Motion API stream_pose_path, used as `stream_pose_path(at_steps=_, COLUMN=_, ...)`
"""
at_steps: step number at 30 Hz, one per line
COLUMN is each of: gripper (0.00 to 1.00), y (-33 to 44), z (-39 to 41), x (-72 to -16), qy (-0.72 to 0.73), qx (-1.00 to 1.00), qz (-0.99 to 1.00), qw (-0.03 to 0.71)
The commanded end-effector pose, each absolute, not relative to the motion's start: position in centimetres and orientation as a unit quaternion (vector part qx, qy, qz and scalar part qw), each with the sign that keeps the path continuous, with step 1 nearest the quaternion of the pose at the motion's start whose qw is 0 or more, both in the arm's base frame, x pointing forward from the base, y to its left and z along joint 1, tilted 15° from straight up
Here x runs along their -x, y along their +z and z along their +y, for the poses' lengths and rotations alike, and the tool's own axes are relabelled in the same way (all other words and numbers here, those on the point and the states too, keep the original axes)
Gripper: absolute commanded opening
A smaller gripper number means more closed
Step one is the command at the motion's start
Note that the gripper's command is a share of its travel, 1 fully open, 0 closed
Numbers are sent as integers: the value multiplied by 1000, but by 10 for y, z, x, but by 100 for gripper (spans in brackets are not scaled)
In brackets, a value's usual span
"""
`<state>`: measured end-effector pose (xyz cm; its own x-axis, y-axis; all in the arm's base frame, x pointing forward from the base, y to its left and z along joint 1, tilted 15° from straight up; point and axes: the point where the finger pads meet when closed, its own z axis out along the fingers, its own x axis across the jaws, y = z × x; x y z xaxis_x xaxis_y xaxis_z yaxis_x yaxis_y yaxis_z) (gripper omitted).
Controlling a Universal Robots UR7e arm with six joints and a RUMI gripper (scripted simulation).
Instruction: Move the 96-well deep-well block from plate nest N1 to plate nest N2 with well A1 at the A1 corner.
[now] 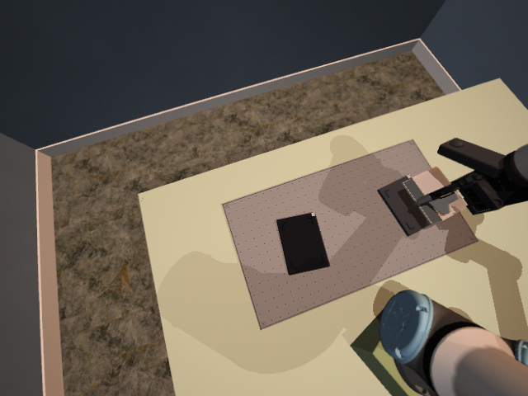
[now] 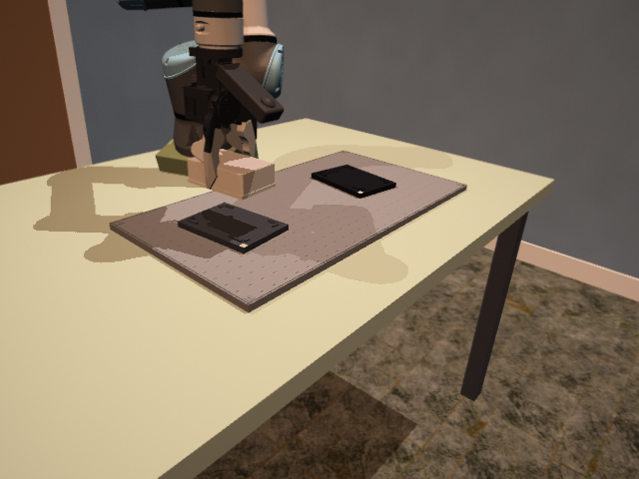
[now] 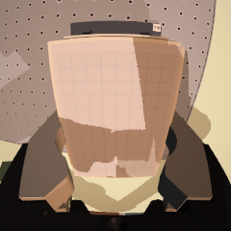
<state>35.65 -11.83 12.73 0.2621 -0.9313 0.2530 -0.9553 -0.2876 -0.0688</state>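
Item: my jaws (image 2: 227, 155), dark body with tan fingers, clamped on the two long sides of the block (image 2: 242, 173).

Block: pale peach, matte, box-shaped with slightly tapering walls; a faint square grid of wells shows across its top in the wrist view. It hangs in the air, clear of the board, above the near edge of one nest (image 2: 232, 226) and toward my base. I cannot tell which corner is cut.

Nests: two flat black rectangular plates. The one under me has raised corner locators and one small pale corner mark (image 2: 243, 245). The other nest (image 2: 353, 180) lies well apart along the board, bare, with its own pale corner mark (image 2: 360, 193). The writing on both marks is too small to read.

Board (image 2: 329, 232): grey-mauve slab, evenly dotted with small holes.

Worktop (image 2: 129, 334): smooth cream, dark square leg (image 2: 490, 309).
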Motion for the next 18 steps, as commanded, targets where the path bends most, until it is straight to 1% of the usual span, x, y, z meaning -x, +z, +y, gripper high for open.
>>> stream_pose_path(at_steps=1, gripper=0, y=123, z=-120, x=-358, qy=124, qx=-793, qz=-595, qw=49)
stream_pose_path(at_steps=18, gripper=0, y=99, z=-125, x=-361, qy=124, qx=-793, qz=-595, qw=49)
